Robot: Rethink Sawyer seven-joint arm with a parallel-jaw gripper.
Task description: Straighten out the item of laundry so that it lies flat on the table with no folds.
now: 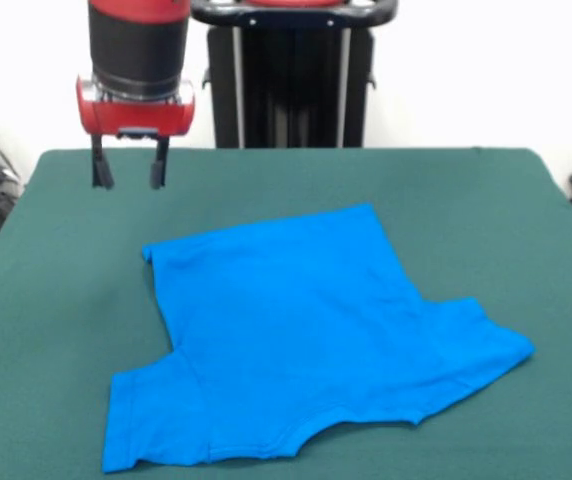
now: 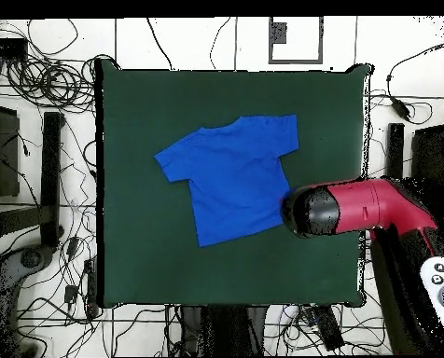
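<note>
The bright blue T-shirt lies spread on the dark green table, neck toward the front edge, both sleeves out, with small wrinkles near the right sleeve. It also shows in the overhead view near the middle of the table. My gripper hangs above the table's far left part in the front view, up and away from the shirt's hem corner. Its two dark fingers stand apart and hold nothing. In the overhead view the arm's head covers the gripper, just beside the shirt's hem.
The black pedestal stands behind the table's far edge. Cables and stands lie on the floor around the table. A grey remote-like device sits at the overhead view's lower right.
</note>
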